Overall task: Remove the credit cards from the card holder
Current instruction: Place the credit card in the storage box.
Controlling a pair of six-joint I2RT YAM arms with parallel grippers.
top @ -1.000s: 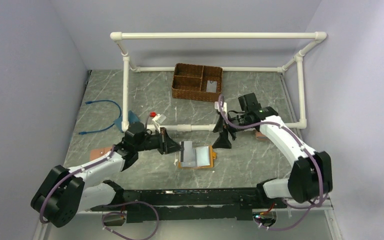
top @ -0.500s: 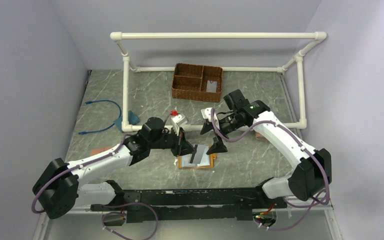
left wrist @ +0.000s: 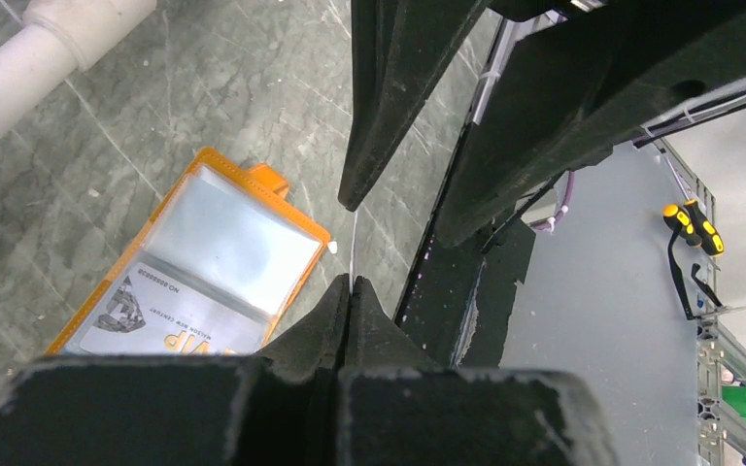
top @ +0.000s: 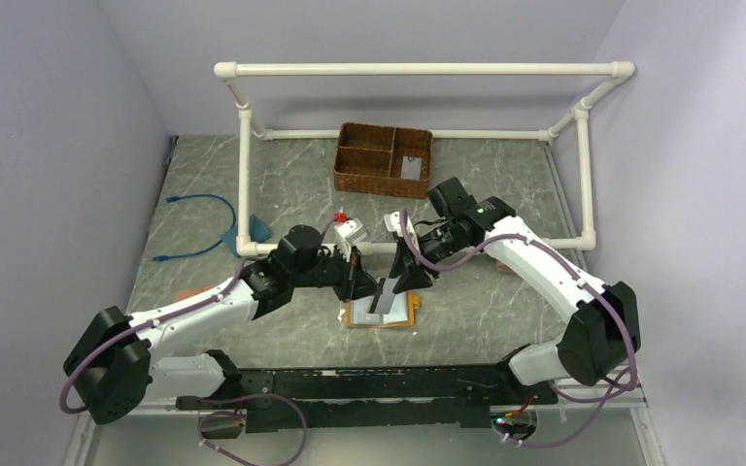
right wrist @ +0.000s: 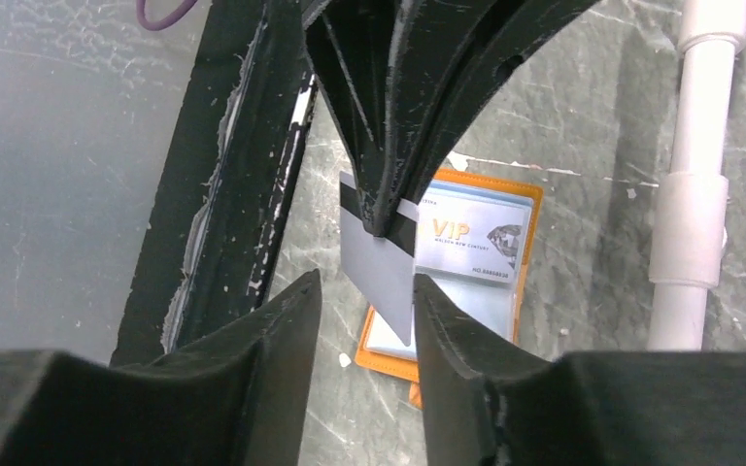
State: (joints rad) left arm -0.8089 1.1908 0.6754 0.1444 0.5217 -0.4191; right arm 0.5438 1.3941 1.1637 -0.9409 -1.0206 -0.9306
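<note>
Card (right wrist: 379, 282) aloft — right fingers (right wrist: 253, 359) nearer.

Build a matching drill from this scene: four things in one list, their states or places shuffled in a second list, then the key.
1. grey card
2. card holder
3. wicker basket
4. right gripper

A. fingers apart
B. lying open and flat
C. pinched by the left gripper
D. far side, by the white pipe frame

Pairs: 1-C, 2-B, 3-D, 4-A

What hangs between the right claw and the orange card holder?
A grey credit card with a dark stripe, pinched by the left gripper, above the card holder; the right wrist view shows it.
</note>
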